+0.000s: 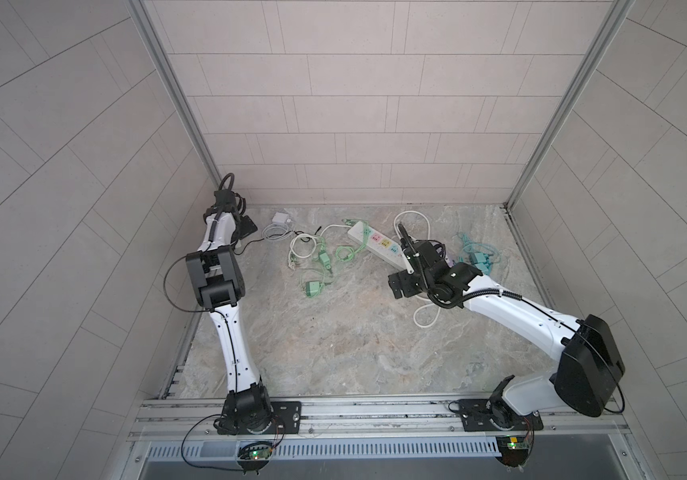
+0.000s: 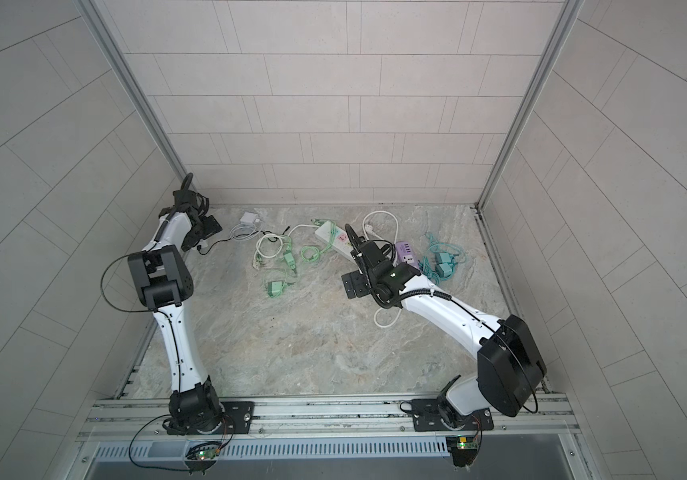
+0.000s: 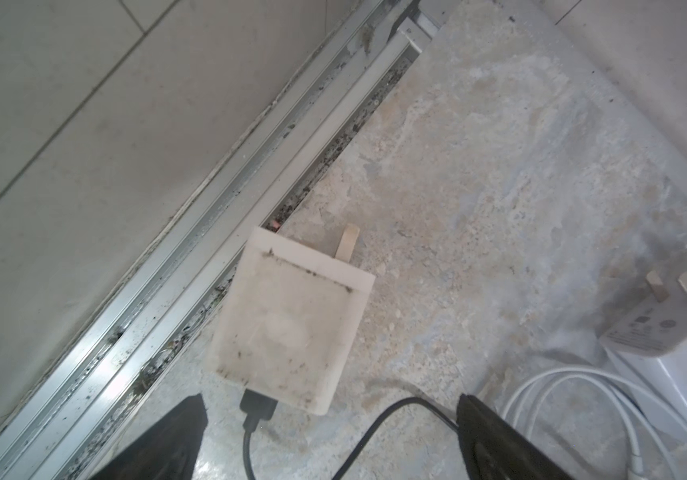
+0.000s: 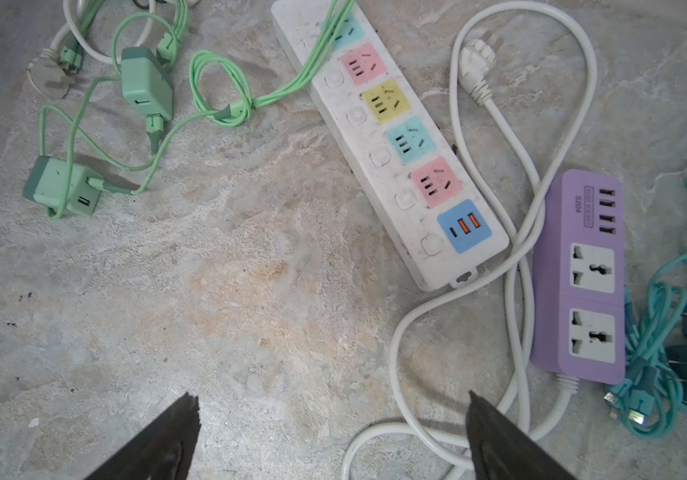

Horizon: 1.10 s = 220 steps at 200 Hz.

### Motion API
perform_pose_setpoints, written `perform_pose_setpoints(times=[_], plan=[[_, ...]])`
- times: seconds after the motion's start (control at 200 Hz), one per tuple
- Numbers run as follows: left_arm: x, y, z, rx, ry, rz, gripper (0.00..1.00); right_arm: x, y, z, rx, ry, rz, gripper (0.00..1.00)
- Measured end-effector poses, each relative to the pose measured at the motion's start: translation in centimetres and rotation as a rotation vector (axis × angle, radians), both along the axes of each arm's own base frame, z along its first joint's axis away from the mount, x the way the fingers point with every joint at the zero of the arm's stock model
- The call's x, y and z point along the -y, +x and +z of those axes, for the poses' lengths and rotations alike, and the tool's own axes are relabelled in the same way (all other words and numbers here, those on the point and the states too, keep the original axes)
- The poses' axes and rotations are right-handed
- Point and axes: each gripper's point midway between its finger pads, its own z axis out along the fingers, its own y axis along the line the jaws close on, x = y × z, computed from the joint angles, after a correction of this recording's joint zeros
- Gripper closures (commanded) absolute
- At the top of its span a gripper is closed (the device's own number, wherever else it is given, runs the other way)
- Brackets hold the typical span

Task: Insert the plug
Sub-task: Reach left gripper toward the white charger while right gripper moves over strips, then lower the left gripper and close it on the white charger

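The white plug [image 3: 292, 320] lies flat by the metal rail [image 3: 167, 270], at the table's left edge in the top views. The left gripper [image 3: 331, 397] hangs just over it, jaws wide and empty (pins point away from them). The right gripper [image 4: 333, 397], open and empty too, sits by the power strip [image 4: 391, 137], much farther off.

The right gripper [image 4: 332, 397] hangs wide open and empty over bare tabletop [image 4: 209, 291]. Beyond it lie a white power strip [image 4: 387, 137], a purple power strip [image 4: 578, 282] beside it, a white plug [image 4: 477, 62] and green chargers [image 4: 146, 83].
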Motion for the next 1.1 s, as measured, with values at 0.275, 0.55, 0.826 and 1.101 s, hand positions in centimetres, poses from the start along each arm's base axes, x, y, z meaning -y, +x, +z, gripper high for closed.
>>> perform_pose_setpoints(times=[0.275, 0.55, 0.826, 1.101], plan=[[-1.3, -0.5, -0.7, -0.009, -0.016, 0.005, 0.00, 1.3, -1.1, 0.7, 0.012, -0.024, -0.007, 0.01], [-1.6, -0.3, -1.4, -0.001, -0.041, 0.004, 0.00, 1.4, -1.2, 0.6, 0.007, -0.028, -0.008, 0.03], [-1.4, 0.0, -2.9, -0.010, -0.069, 0.008, 0.07, 1.3, -1.2, 0.2, -0.003, -0.033, -0.005, 0.05], [-1.4, 0.2, -2.9, -0.003, -0.076, 0.013, 0.19, 1.4, -1.2, 0.0, -0.005, -0.035, -0.006, 0.06]])
